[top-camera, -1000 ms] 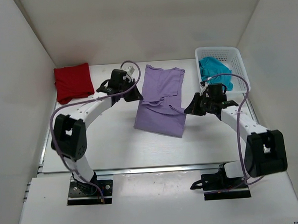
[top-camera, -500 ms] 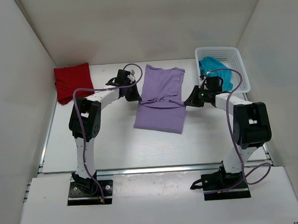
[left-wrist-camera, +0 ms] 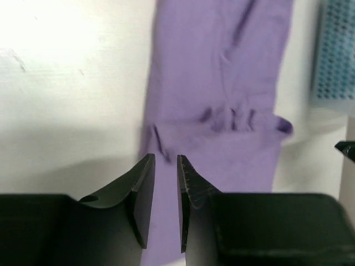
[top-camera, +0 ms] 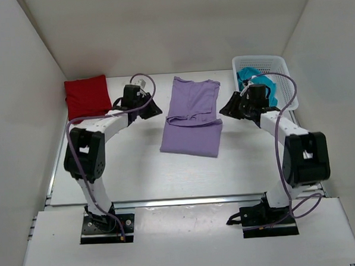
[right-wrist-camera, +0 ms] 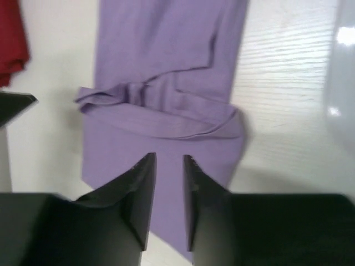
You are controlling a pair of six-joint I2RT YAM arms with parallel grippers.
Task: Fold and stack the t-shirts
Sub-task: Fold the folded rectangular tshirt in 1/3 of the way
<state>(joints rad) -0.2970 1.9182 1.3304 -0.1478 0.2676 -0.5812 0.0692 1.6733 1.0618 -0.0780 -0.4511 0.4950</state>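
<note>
The lavender t-shirt (top-camera: pixel 191 117) lies flat mid-table, long and narrow, with a bunched fold across its middle. It also shows in the left wrist view (left-wrist-camera: pixel 222 83) and the right wrist view (right-wrist-camera: pixel 161 55). My left gripper (top-camera: pixel 154 108) (left-wrist-camera: pixel 165 158) hovers just off its left edge, jaws slightly apart and empty. My right gripper (top-camera: pixel 226 109) (right-wrist-camera: pixel 169 157) hovers off its right edge, jaws slightly apart and empty. The deep red t-shirt (top-camera: pixel 87 97) (right-wrist-camera: pixel 11 39) lies folded at the back left. The teal t-shirt (top-camera: pixel 258 81) sits crumpled in the basket.
A white mesh basket (top-camera: pixel 281 65) (left-wrist-camera: pixel 335 55) stands at the back right, just behind my right arm. White walls close in the table on the left, back and right. The table's front edge has a metal rail (top-camera: pixel 187 199).
Both grippers have let go of the lavender shirt and drawn outward and back from its sides. The shirt has settled flat with the fold across its middle.
</note>
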